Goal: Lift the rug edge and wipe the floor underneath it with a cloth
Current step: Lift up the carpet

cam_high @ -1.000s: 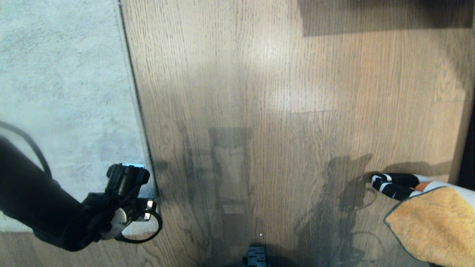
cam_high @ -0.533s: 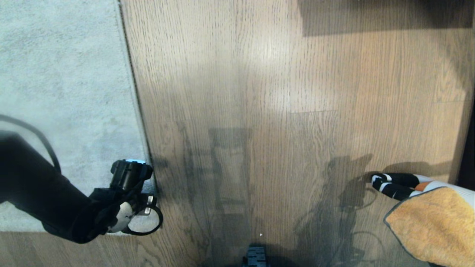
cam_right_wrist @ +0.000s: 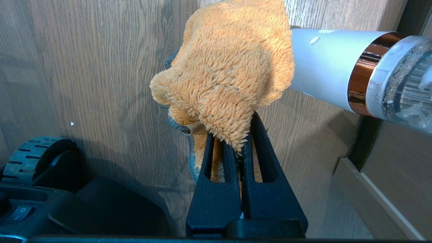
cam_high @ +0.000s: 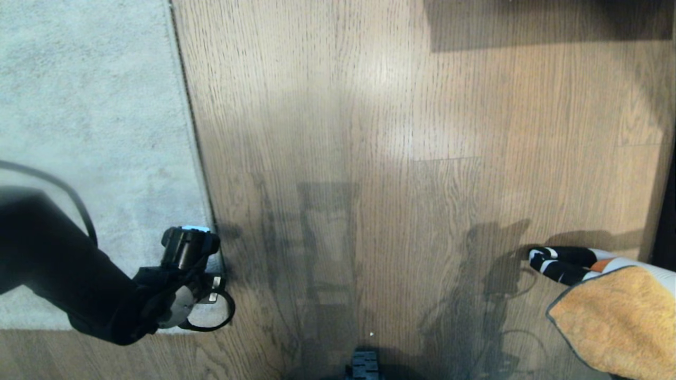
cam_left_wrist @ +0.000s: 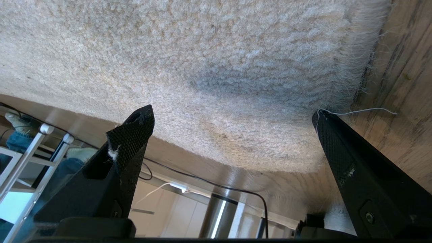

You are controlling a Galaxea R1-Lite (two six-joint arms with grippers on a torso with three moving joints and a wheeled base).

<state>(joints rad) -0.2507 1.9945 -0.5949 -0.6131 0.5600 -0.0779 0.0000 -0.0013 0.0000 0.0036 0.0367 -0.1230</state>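
Hovering low over the near corner of the rug, the left gripper [cam_left_wrist: 233,114] has its fingers [cam_left_wrist: 131,135] spread wide with nothing between them. One finger sits above the pile; the other is also over it, just inside the rug edge [cam_high: 198,153]. Loose white thread trails from the tip of that outer finger. Whether either tip touches the rug cannot be told.

Rug edge runs straight up the head view, lying flat on the floor, corner just below the left gripper [cam_high: 211,274]. Pile pale grey-beige, fuzzy at the border in the left wrist view [cam_left_wrist: 368,67].

Right gripper [cam_right_wrist: 236,135] clamped tight on a fold of the cloth [cam_right_wrist: 226,64]. Cloth [cam_high: 618,322] is mustard-orange and fluffy with a dark grey border, bunched above the fingers, held off at the right, well apart from the rug.

A white-and-copper handheld vacuum [cam_right_wrist: 330,64] is up off the floor just beside the cloth; its black-and-white nozzle [cam_high: 560,264] points toward the middle of the floor.

A black wheel of the robot base [cam_right_wrist: 37,152] shows near the right gripper.
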